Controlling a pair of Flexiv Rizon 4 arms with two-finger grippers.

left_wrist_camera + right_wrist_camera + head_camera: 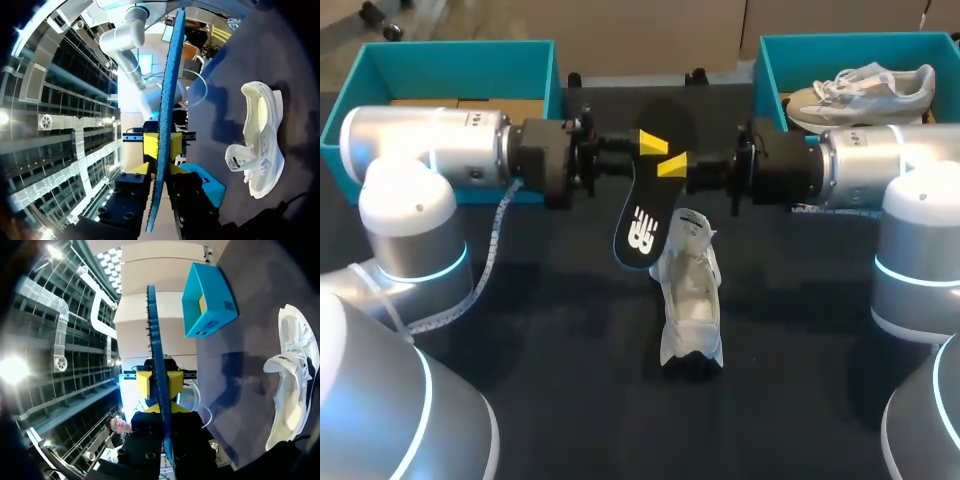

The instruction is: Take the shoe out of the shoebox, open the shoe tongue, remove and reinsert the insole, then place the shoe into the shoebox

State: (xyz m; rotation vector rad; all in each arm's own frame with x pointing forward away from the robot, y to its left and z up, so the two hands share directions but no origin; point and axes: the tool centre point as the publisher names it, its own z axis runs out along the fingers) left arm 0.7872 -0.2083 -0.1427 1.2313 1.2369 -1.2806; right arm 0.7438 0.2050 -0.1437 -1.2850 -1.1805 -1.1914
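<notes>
Both my arms come in level over the table and meet at the middle. The left gripper and the right gripper face each other tip to tip, and each is closed on the insole, fingers pinching it from both faces. The insole is off the table: black, white logo showing, its far end between the yellow tips and its near end slanting down toward me.

In the left wrist view the insole stands edge-on between my own fingers, its blue edge running away from the camera, with the other arm's yellow tips clamped on it just ahead. The right wrist view shows the same: insole edge-on, held narrow.

The white shoe lies on the black tabletop just under and beside the insole's lower end, apart from both grippers, opening up and tongue pulled out.

The left shoebox sits at the far left. The right shoebox, at the far right, holds a second sneaker.
</notes>
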